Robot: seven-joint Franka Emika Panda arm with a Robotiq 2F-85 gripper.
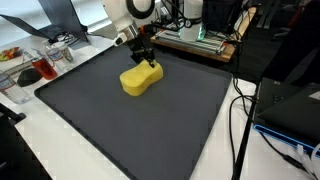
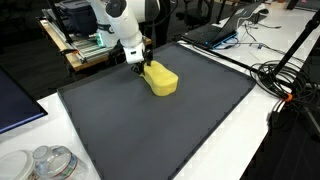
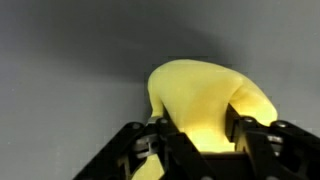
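Dark mat [image 1: 160, 130] on white table [image 1: 30, 145], lab clutter behind. Hand [image 1: 146, 63] grips one end of yellow sponge [image 1: 140, 80]; sponge's long axis runs away from hand.

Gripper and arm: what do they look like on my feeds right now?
The arm has white, rounded links with dark parts at the joints. The gripper is black and blocky; in the wrist view its fingers are black, angular linkages.
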